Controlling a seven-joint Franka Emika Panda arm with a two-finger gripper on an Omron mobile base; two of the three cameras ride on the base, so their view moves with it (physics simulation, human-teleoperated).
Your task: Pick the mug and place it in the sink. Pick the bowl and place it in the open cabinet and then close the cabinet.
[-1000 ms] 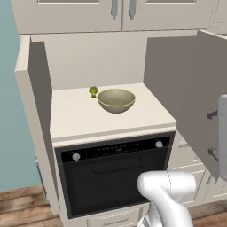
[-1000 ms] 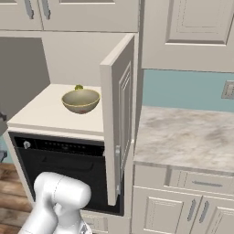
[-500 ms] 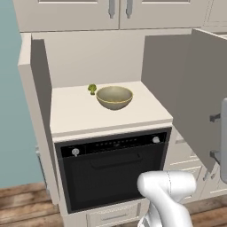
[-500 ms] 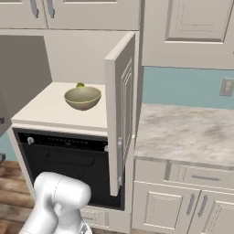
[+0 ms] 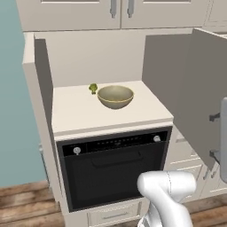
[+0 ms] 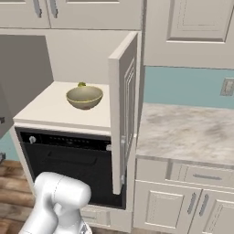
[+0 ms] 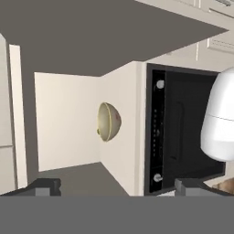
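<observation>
The olive-tan bowl [image 5: 115,96] [image 6: 84,97] stands upright on the beige floor of the open cabinet [image 5: 75,113] [image 6: 48,107], toward the back. Both tall doors are swung wide: the left door [image 5: 42,88] and the right door [image 5: 197,88] [image 6: 123,105]. The hand view is rolled sideways; there the bowl [image 7: 109,121] sits in the cabinet [image 7: 64,119], well ahead of my gripper [image 7: 118,187]. Its fingertips [image 7: 45,186] are spread far apart with nothing between them. The mug and the sink are out of view.
A tiny green broccoli-like item [image 5: 93,88] lies just behind the bowl on the left. A black oven [image 5: 111,173] [image 7: 183,128] fills the space under the cabinet. A marble counter [image 6: 183,132] runs to the right, with low cabinets beneath and handled cabinets [image 5: 119,9] above.
Both base views have shifted slightly as a whole, so the camera has moved a little. The bowl stays where it was in the cabinet and the doors stay open.
</observation>
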